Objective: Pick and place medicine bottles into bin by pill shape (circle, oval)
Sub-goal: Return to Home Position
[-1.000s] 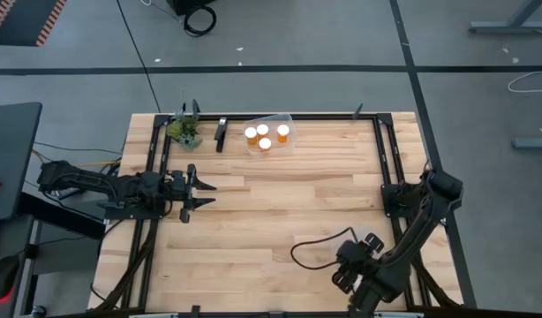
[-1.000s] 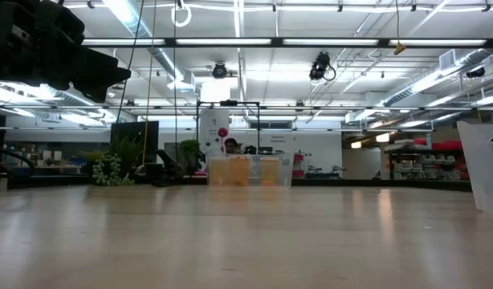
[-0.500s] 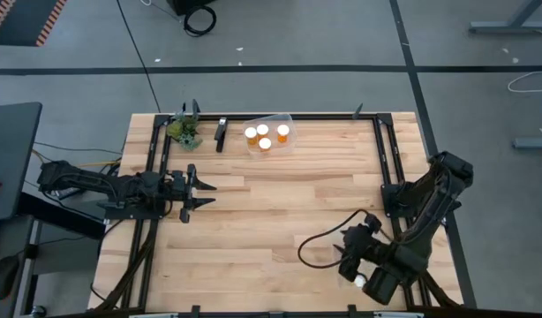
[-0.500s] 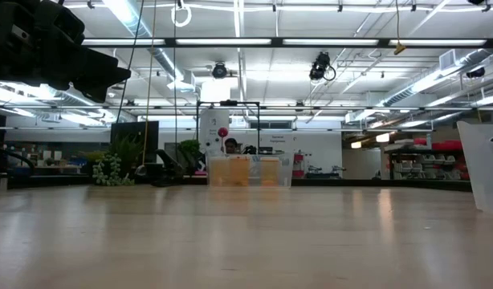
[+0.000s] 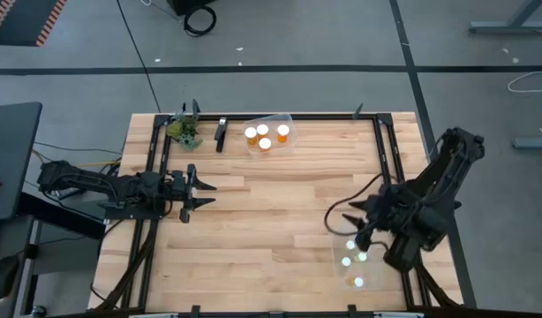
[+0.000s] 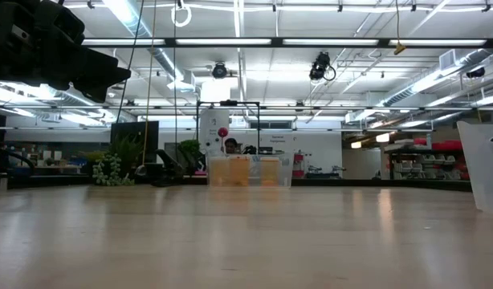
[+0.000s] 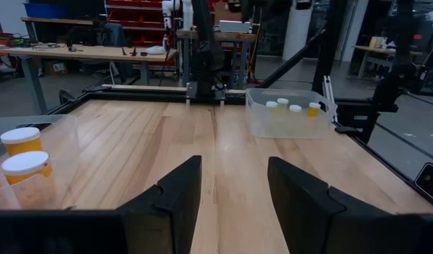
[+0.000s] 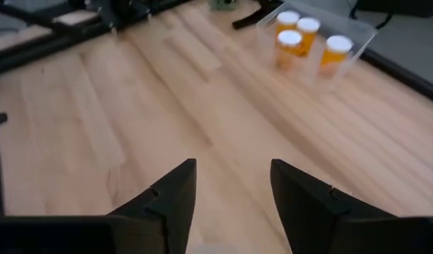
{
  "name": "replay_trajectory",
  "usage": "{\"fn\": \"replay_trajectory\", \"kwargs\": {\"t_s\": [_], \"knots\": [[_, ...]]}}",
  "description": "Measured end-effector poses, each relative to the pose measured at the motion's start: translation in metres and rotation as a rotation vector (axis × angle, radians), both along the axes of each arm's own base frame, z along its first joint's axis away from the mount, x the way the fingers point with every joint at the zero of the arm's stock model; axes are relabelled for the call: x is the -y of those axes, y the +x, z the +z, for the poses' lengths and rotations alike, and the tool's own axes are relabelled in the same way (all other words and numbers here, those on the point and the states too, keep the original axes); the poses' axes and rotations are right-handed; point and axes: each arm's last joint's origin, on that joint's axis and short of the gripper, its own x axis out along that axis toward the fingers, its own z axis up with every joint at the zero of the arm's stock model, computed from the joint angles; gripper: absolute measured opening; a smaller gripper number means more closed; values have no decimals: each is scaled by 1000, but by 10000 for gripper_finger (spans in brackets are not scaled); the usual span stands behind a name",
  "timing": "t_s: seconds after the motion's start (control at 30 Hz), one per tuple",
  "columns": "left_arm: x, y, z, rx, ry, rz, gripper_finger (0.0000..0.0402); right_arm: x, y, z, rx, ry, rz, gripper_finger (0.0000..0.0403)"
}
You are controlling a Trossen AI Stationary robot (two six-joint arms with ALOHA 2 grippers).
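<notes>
The right arm (image 5: pixel 447 168) has swung away from the near right corner of the table (image 5: pixel 253 221), and its elbow has shifted toward the far edge. The right claw (image 5: pixel 349 221), which a second ago hung over the clear bin (image 5: pixel 337 276) there, now sits farther in, jaws apart. The bin is uncovered, and four pale medicine bottles (image 5: pixel 345 261) show inside it.

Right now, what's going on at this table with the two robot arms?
The sorting looks finished. Four orange medicine bottles stand in the clear bin at the far edge of the table, and four smaller bottles sit in a second clear bin towards its near right corner. Neither arm holds anything: the left gripper hangs open over the table's left side, and the right gripper, also open, is by the second bin.
</notes>
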Motion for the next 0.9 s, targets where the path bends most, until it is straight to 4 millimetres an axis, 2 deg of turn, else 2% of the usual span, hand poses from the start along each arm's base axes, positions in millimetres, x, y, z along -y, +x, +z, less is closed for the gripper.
{"fn": "replay_trajectory", "kwargs": {"t_s": [0.47,0.7,0.9], "knots": [[0,0,0,0,0,0,172,56,-39,-41,203,28,-41,153],[0,0,0,0,0,1,172,69,-47,-55,290,-15,-58,135],[0,0,0,0,0,0,172,78,-54,-79,318,-26,-97,105]]}}
